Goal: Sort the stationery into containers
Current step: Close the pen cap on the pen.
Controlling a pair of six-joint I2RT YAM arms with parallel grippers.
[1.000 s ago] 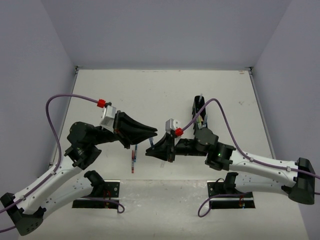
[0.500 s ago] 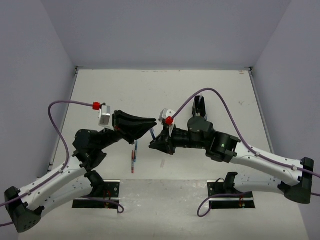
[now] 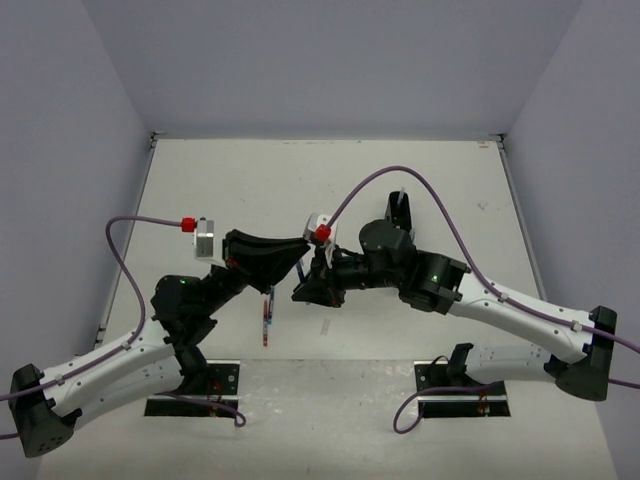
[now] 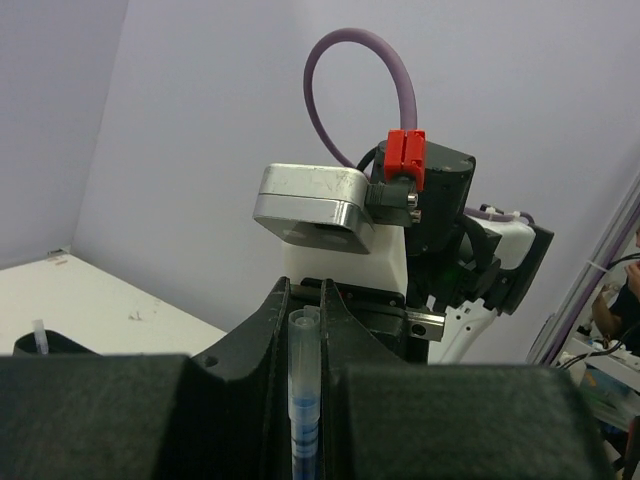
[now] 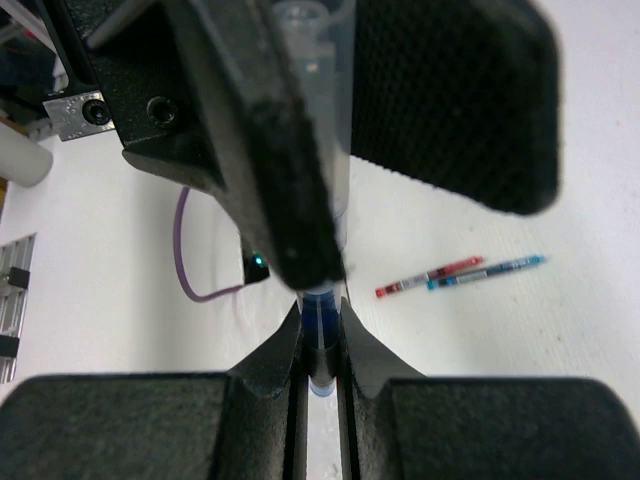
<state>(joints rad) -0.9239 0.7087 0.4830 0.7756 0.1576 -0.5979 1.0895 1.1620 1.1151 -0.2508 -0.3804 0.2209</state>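
A blue pen with a clear cap (image 4: 303, 400) is gripped at both ends. My left gripper (image 4: 303, 295) is shut on its capped end. My right gripper (image 5: 320, 320) is shut on its blue end (image 5: 320, 305). In the top view the left gripper (image 3: 300, 248) and right gripper (image 3: 300, 290) meet tip to tip above the table's middle, with the pen (image 3: 302, 268) between them. The black organiser tray (image 3: 398, 210) stands behind the right arm, mostly hidden. It also shows in the left wrist view (image 4: 40, 345) with a pale pen sticking up.
A red pen (image 5: 430, 278) and a blue pen (image 5: 490, 270) (image 3: 266, 320) lie side by side on the white table; in the top view they lie below the left gripper. Purple cables arc over both arms.
Both arms have shifted. The right arm's forearm has swung up and leftward, and the left gripper has risen. The two grippers have stayed close together around the blue pen.
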